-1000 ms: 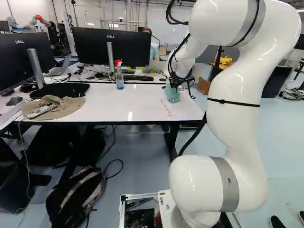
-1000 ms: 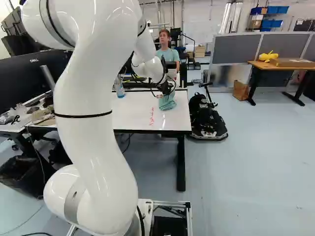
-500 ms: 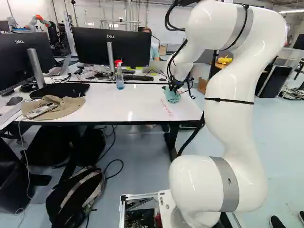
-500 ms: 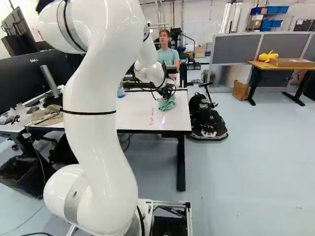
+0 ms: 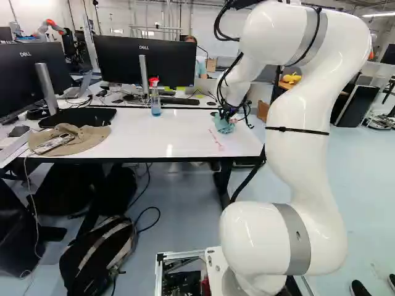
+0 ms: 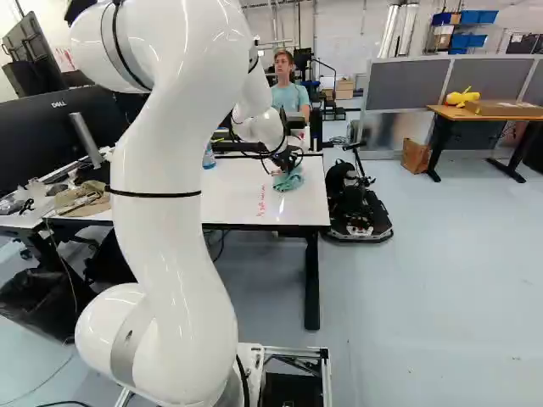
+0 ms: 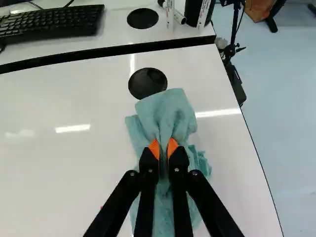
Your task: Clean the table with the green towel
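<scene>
At the far right part of the white table (image 5: 179, 139) in the left base view, my gripper (image 5: 228, 115) points down over the green towel (image 5: 223, 125). In the wrist view the gripper (image 7: 163, 149) is shut on the bunched towel (image 7: 168, 111), a fold of it pinched between the orange pads. The cloth spreads ahead of and under the fingers and rests on the tabletop. Red marks (image 5: 216, 140) on the table lie beside the towel, on its near side. In the right base view the same red writing (image 6: 261, 200) shows.
A spray bottle (image 5: 155, 102) stands near the table's far edge. A tan hat (image 5: 86, 139) with a phone lies at the left. Monitors (image 5: 170, 61) and a keyboard (image 7: 49, 22) are beyond. A backpack (image 5: 102, 253) lies on the floor. Another robot (image 5: 49, 26) stands far back.
The arm has lowered and the towel has come down with the gripper, now bunched on the tabletop. Most of this happened in the first half second. The base has not moved.
</scene>
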Available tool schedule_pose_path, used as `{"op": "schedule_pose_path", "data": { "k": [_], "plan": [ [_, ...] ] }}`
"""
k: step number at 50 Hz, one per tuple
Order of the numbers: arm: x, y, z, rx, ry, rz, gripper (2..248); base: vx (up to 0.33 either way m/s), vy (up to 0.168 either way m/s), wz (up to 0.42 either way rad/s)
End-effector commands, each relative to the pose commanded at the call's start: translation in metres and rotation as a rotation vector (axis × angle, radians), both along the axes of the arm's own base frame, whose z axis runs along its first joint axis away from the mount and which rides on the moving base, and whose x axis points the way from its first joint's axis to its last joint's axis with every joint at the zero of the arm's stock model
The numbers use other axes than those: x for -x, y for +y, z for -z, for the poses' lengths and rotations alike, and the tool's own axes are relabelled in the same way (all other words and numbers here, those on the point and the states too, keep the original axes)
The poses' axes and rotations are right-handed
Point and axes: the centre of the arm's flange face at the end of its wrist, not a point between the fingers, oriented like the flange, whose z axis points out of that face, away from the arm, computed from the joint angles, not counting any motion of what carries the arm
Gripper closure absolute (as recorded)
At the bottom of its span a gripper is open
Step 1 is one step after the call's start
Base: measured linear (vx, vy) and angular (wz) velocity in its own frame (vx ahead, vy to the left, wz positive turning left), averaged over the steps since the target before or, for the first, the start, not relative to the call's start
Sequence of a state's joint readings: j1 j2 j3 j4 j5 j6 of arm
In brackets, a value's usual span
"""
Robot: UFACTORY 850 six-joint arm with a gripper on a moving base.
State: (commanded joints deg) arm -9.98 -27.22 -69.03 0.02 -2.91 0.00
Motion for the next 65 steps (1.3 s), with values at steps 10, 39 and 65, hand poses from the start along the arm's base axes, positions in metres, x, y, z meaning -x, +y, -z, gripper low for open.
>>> {"op": "schedule_pose_path", "data": {
  "k": [10,39,65],
  "plan": [
    [0.002,0.000,0.002,-0.006,0.034,0.000,212,0.000,0.000,0.000],
    [-0.004,-0.001,0.004,-0.010,0.056,0.000,212,0.000,0.000,0.000],
    [-0.050,-0.006,0.009,-0.003,0.019,-0.005,212,0.000,0.000,0.000]
  ]
}}
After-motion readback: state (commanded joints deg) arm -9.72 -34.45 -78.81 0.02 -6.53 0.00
